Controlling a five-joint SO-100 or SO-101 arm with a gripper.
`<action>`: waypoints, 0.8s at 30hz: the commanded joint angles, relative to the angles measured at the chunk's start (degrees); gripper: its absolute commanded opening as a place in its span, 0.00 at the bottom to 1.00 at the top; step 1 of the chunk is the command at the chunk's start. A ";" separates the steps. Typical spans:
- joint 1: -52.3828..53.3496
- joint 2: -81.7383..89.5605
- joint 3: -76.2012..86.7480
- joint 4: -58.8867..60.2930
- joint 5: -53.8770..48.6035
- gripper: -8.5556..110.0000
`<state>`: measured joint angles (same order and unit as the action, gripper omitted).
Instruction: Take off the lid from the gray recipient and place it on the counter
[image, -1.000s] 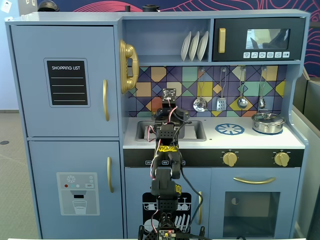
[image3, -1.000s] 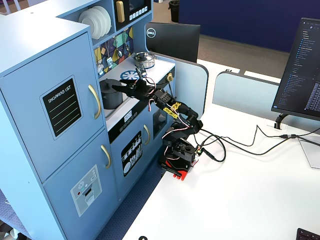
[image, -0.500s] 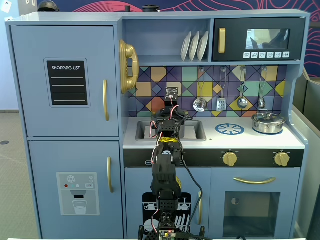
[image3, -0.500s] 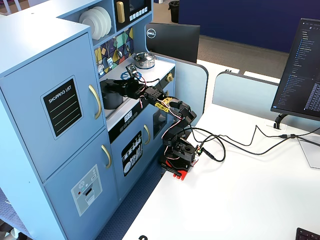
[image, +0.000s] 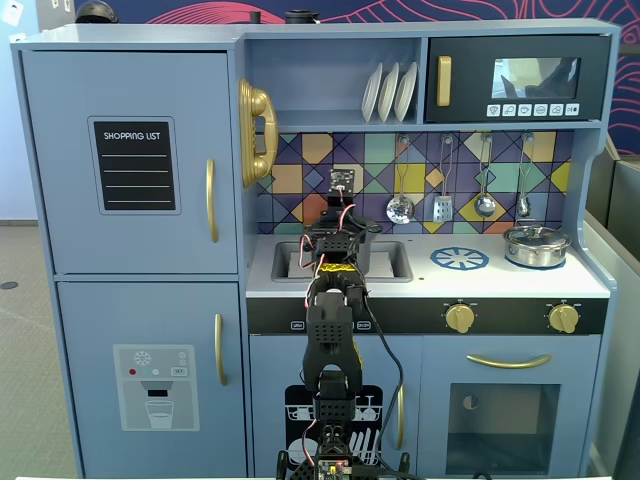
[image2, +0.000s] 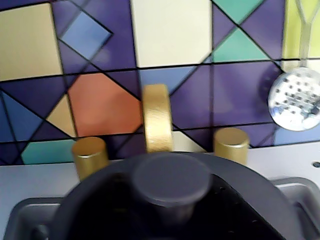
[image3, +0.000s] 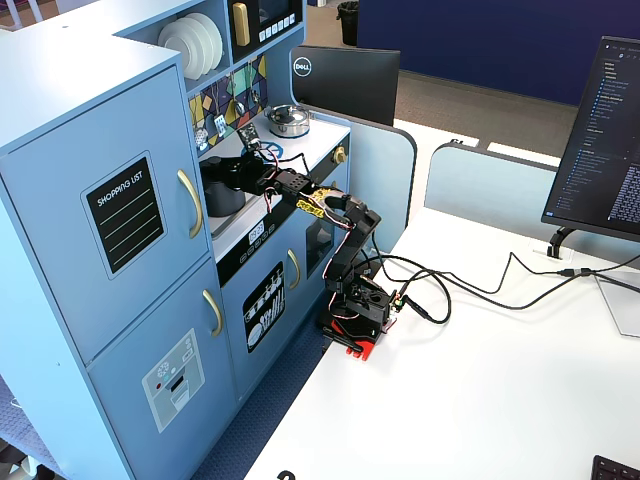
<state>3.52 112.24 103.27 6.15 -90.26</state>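
Lid: matte dark gray disc, round knob
Counter: white, flat
Gripper: jaw state unclear

We see a black arm of blocky segments; yellow-and-black tape wraps one link; red, white and black wires loop along it; its base rests on a red mount.
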 joint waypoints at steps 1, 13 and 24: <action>0.70 0.44 -3.60 -1.49 0.35 0.07; 0.44 6.59 -8.79 1.23 -1.85 0.07; 12.48 10.55 -11.95 8.70 -1.05 0.07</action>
<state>11.60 119.44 95.27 13.27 -92.29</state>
